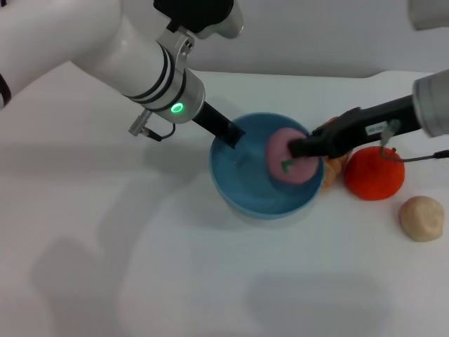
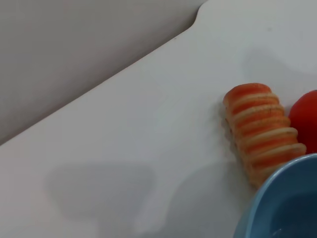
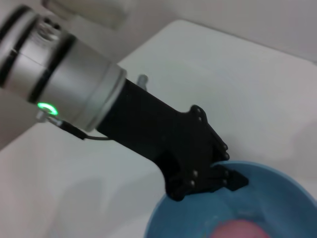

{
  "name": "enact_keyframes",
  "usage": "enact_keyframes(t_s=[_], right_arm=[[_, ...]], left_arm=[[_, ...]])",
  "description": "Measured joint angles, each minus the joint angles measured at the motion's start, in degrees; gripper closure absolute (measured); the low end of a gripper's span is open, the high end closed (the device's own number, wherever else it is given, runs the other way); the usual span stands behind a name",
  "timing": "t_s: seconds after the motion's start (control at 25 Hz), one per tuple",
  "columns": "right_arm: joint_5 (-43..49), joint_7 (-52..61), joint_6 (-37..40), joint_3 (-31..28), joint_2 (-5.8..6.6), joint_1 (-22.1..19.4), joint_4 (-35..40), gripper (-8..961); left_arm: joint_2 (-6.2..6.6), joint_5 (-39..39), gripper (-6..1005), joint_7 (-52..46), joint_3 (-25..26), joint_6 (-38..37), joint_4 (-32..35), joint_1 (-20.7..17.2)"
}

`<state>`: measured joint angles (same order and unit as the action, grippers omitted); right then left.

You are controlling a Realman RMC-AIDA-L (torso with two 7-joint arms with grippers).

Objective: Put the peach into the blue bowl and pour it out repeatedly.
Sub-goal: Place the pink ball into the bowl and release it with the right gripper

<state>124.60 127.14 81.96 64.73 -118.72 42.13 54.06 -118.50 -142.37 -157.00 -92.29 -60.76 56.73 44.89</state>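
Observation:
The light blue bowl (image 1: 242, 193) stands on the white table at centre. My left gripper (image 1: 233, 136) reaches in from the upper left and is shut on the bowl's far left rim; the right wrist view shows its black fingers (image 3: 232, 179) over the rim of the bowl (image 3: 280, 196). My right gripper (image 1: 299, 149) comes in from the right and is starting to open to let go of the pink peach (image 1: 278, 151) over the right side of the bowl, about level with the rim. The top of the peach (image 3: 240, 230) also shows in the right wrist view.
An orange-red round fruit (image 1: 375, 173) lies right of the bowl, under my right arm. A beige lumpy ball (image 1: 422, 217) lies further right. An orange-and-cream striped piece (image 2: 260, 131) lies against the bowl's rim (image 2: 277, 198). The table's back edge (image 2: 148, 54) is close.

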Motion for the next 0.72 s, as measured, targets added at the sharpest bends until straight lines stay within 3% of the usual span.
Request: enact_keyframes(t_s=[0.12, 0.36, 0.52, 0.72], right_arm=[[-0.04, -0.06, -2.72, 2.40, -0.06, -0.02, -0.80, 803], [-0.31, -0.66, -4.36, 3.01, -0.05, -0.55, -1.35, 610], [-1.10, -1.53, -4.78, 2.61, -0.04, -1.39, -1.47, 556], [-1.53, -3.46, -7.53, 0.45, 0.11, -6.10, 2.58, 489]], left_arm=[[0.01, 0.03, 1001, -0.03, -0.39, 0.53, -0.06, -0.33], [0.01, 0.08, 1001, -0.03, -0.69, 1.29, -0.30, -0.73], [0.00, 0.19, 1001, -0.04, -1.03, 2.11, -0.54, -1.09], [0.02, 0.24, 1000, 0.04, -1.24, 3.64, -0.65, -2.22]])
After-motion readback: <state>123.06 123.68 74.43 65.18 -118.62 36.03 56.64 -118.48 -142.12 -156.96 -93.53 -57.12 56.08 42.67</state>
